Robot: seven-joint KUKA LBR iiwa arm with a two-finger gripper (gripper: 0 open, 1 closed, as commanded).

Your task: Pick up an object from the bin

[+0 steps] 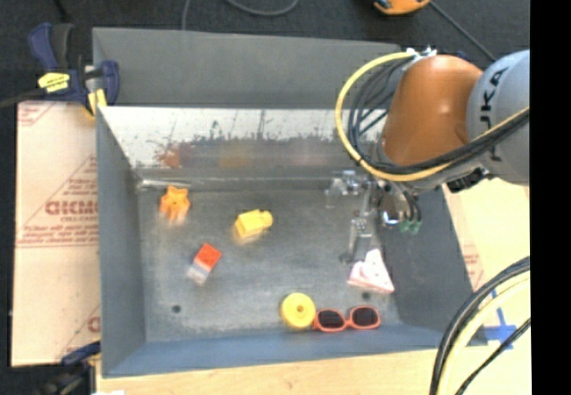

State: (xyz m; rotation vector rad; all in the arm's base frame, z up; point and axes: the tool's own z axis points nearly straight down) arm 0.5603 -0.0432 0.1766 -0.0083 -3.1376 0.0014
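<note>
Orange wrist cover point(428, 112) uppermost, with the hand point(361, 252) below it over the right side of the bin point(120, 295).
The hand hangs just above a pink-and-white wedge-shaped piece point(370, 277) on the bin floor, right of centre. Contact cannot be told, nor whether the hand is spread or pressed together. Red sunglasses point(348, 320) lie near the wedge, touching a yellow ring point(297, 309). A yellow block point(252, 223), a red-and-grey block point(204, 262) and an orange toy point(175, 203) lie well apart, leftward.
</note>
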